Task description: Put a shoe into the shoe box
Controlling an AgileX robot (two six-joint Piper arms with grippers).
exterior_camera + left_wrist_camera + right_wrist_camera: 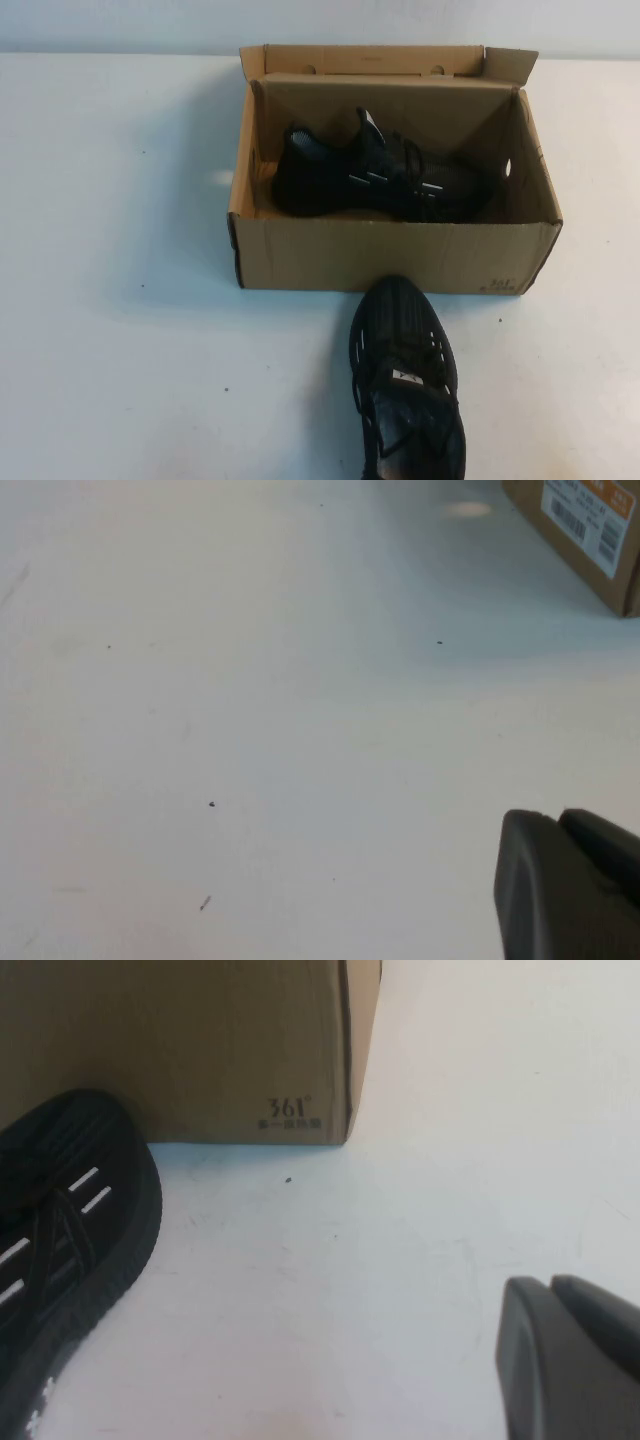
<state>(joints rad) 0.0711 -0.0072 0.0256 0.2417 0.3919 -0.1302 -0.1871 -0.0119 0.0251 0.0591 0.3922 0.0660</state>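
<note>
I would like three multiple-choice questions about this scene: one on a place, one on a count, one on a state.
1. Where is the shoe outside the box?
A. on the table before the box's front wall
B. behind the box
C. on the lid

2. How many shoes show?
A. one
B. two
C. three

3. The box is:
A. taped shut
B. open
C. crushed flat

Answers: 1 A, its toe points at the front wall. 2 B, a second shoe lies inside. 3 B, the lid is folded back. The left gripper and right gripper are shut, over bare table.
</note>
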